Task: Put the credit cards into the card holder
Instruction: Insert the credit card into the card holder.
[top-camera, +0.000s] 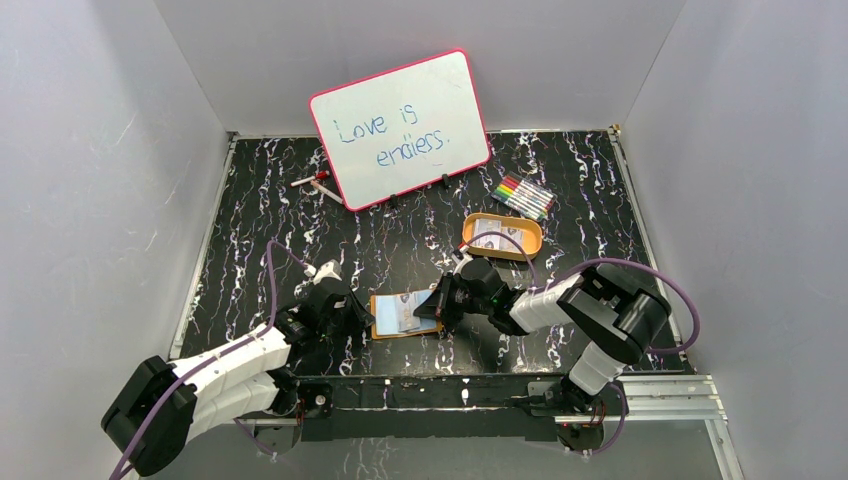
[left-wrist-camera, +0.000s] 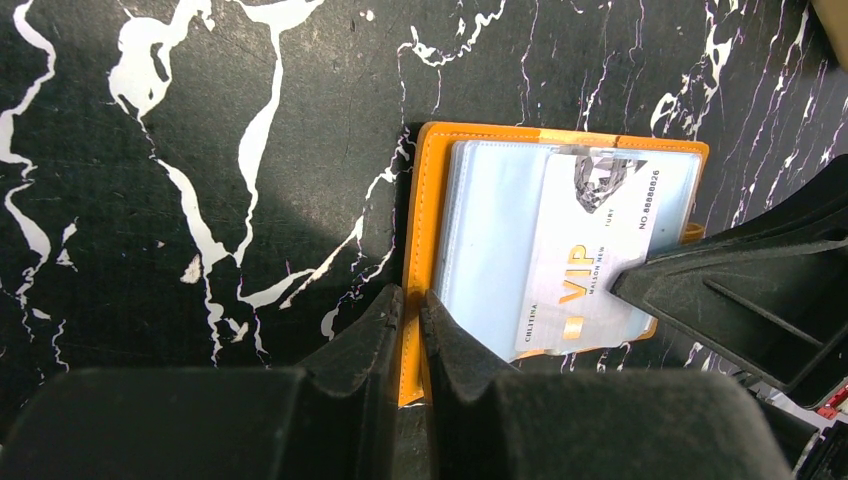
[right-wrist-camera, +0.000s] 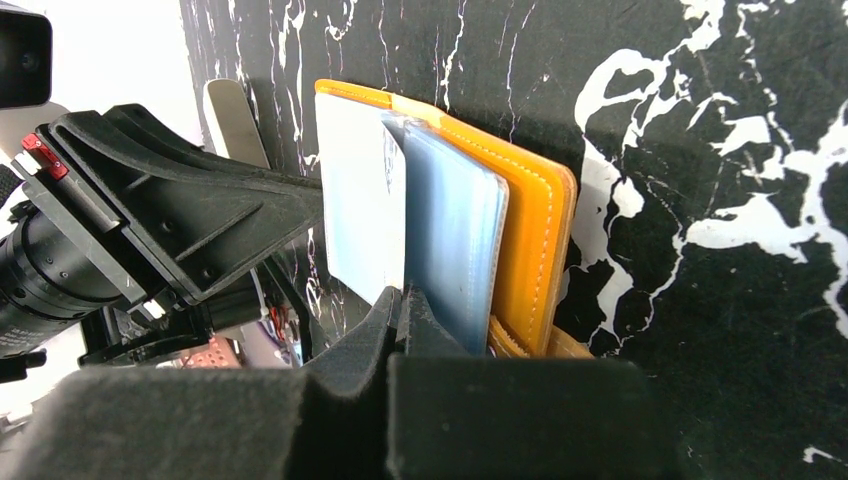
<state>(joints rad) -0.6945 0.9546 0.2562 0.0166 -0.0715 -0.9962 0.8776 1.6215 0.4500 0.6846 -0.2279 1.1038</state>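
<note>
The orange card holder (top-camera: 383, 315) lies open on the table, its clear sleeves facing up. My left gripper (top-camera: 362, 318) is shut on its orange left edge (left-wrist-camera: 412, 310). A pale credit card printed "VIP" (left-wrist-camera: 590, 265) lies partly inside a sleeve and sticks out to the right. My right gripper (top-camera: 437, 304) is shut on that card's outer edge (right-wrist-camera: 400, 300). In the right wrist view the card (right-wrist-camera: 358, 205) stands beside the bluish sleeves and the orange cover (right-wrist-camera: 535, 240). More credit cards (top-camera: 493, 238) lie in the orange oval tray (top-camera: 530, 243).
A pink-rimmed whiteboard (top-camera: 400, 128) stands propped at the back. A row of coloured markers (top-camera: 523, 196) lies right of it, and a loose marker (top-camera: 315, 181) lies left of it. Grey walls close in three sides.
</note>
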